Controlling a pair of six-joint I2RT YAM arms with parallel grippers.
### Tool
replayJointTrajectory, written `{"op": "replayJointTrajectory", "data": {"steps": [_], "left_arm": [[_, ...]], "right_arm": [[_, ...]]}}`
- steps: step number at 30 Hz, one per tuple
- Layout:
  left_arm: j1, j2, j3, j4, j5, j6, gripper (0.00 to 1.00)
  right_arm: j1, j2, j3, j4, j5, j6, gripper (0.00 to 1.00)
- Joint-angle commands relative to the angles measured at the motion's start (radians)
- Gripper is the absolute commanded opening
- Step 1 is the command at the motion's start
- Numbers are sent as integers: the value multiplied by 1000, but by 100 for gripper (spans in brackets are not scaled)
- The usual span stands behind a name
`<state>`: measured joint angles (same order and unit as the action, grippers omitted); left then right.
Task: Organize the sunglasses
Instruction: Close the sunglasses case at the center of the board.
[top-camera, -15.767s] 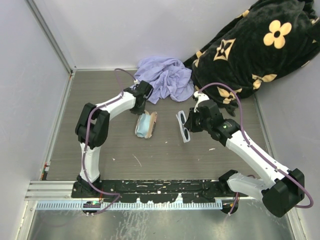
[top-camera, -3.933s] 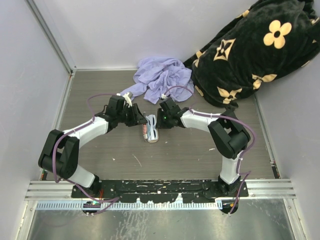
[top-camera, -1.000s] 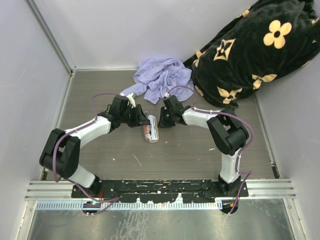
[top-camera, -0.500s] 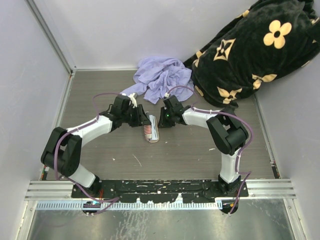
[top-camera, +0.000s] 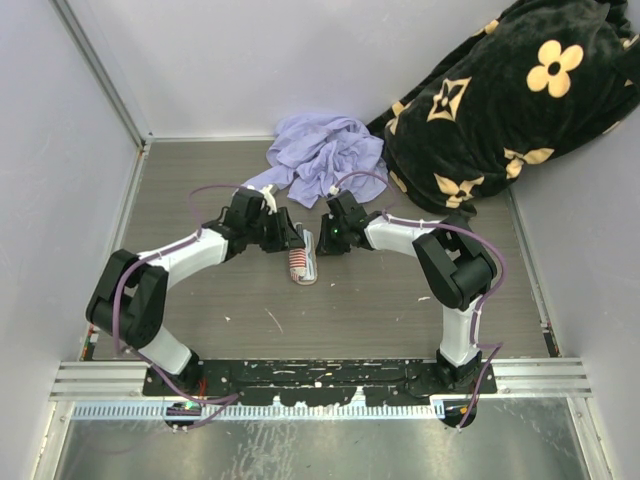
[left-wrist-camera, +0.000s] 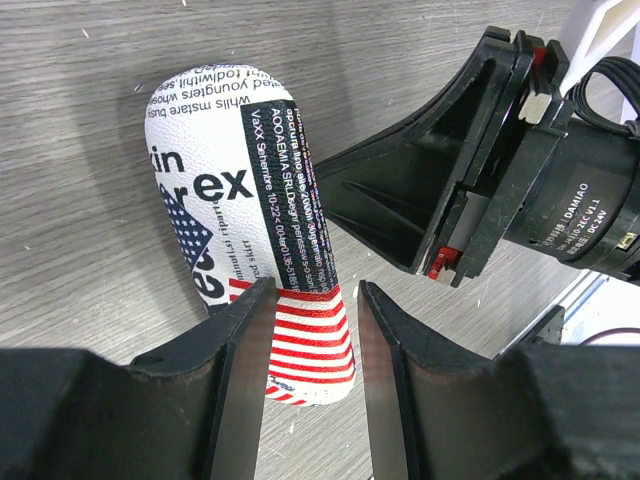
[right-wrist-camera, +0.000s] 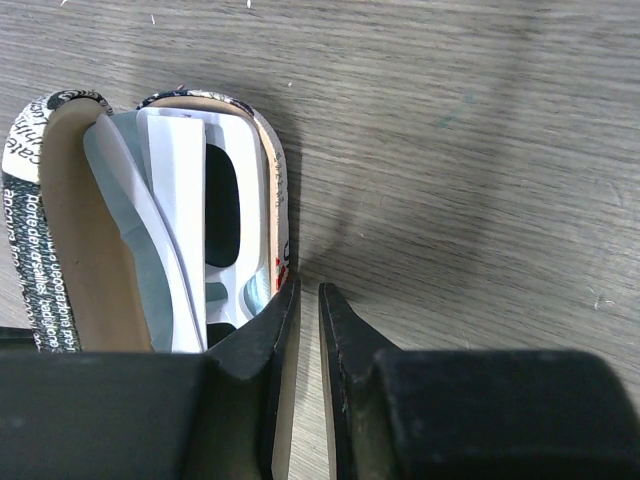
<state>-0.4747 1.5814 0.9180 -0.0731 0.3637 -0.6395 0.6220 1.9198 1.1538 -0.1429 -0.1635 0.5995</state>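
Note:
The red-and-white printed case (top-camera: 301, 264) lies on the table between both grippers. In the right wrist view the case (right-wrist-camera: 55, 230) is open, with the white-framed sunglasses (right-wrist-camera: 250, 180) folded inside over a light-blue cloth (right-wrist-camera: 120, 190). My right gripper (right-wrist-camera: 309, 290) is almost closed and empty, its left finger against the case's rim; it also shows in the top view (top-camera: 318, 240). My left gripper (left-wrist-camera: 315, 290) is open and straddles the striped end of the case (left-wrist-camera: 240, 170), with a gap at the right finger; it also shows in the top view (top-camera: 288, 240).
A crumpled purple cloth (top-camera: 325, 155) lies at the back of the table. A black blanket with tan flowers (top-camera: 510, 90) fills the back right corner. Grey walls close the left, back and right. The right gripper's body (left-wrist-camera: 520, 150) is close beside the case.
My left gripper has moved a little right, closer over the case. The right gripper has moved down and left to the case.

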Motion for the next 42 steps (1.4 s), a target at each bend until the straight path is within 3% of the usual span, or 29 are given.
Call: {"op": "replayJointTrajectory", "data": {"steps": [1, 42], "left_arm": [[-19, 37, 18, 39, 3, -2, 41], [-22, 90, -10, 68, -1, 0, 41]], "right_arm": [[15, 1, 29, 36, -36, 6, 20], [16, -13, 21, 30, -18, 3, 20]]}}
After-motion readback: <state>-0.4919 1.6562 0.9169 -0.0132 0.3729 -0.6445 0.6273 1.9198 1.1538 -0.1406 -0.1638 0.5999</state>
